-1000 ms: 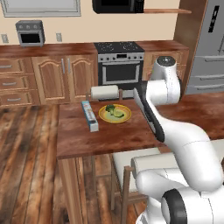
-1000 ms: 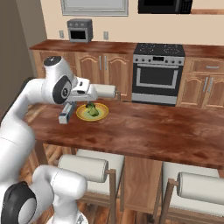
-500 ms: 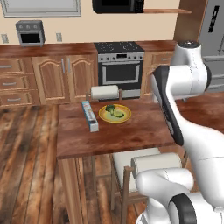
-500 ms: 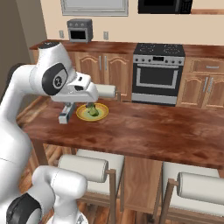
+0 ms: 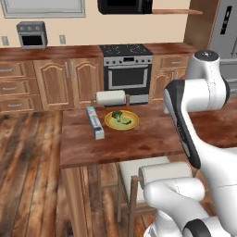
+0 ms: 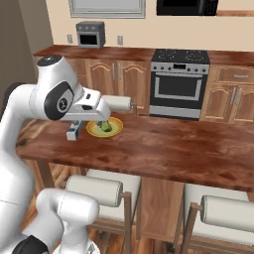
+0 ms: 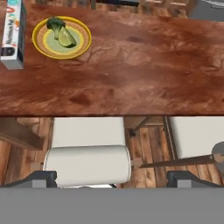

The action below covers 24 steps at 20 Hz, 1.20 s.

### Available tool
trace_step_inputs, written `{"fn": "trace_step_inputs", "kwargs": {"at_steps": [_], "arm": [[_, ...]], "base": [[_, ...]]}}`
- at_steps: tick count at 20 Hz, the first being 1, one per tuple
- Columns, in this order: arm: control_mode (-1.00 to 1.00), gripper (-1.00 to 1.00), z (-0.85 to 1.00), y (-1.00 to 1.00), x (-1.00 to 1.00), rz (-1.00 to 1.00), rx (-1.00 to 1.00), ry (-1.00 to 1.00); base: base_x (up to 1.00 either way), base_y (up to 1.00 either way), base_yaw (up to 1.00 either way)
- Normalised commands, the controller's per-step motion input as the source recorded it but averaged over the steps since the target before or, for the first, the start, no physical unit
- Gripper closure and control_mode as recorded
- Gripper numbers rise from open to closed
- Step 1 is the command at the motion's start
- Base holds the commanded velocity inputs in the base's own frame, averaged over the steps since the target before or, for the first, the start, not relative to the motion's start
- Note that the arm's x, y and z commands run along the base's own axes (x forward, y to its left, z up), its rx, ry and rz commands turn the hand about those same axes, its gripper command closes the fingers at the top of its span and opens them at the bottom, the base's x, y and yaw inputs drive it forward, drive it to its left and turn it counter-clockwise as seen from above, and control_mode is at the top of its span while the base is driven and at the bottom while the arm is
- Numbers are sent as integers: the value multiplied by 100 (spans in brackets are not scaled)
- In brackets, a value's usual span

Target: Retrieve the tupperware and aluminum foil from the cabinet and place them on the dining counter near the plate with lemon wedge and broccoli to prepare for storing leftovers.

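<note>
Pincer (image 7: 112, 186): wide, empty, over stool (image 7: 87, 164).
Foil box (image 5: 95, 122): beside plate (image 5: 121, 120), staged for leftovers.
Table (image 5: 139, 141): no tupperware yet.

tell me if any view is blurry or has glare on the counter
Left base view: sharp, even flat light, dining counter has a faint sheen. Right base view: soft pale reflections streak the wood. Hand view: slightly soft, aluminum foil label print readable, plate throws almost no shadow.
</note>
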Motion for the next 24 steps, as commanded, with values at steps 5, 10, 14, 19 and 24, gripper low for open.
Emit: {"fn": "trace_step_inputs", "kwargs": {"at_steps": [5,10,14,19,24], "arm": [[100,-100,0,0,0,0,0,0],[100,-100,0,0,0,0,0,0],[100,-100,0,0,0,0,0,0],[100,-100,0,0,0,0,0,0],[100,-100,0,0,0,0,0,0]], "base": [[-77,-19,-13],[-80,-11,-58],[-4,-3,-78],[0,0,-89],[0,0,-88]]}}
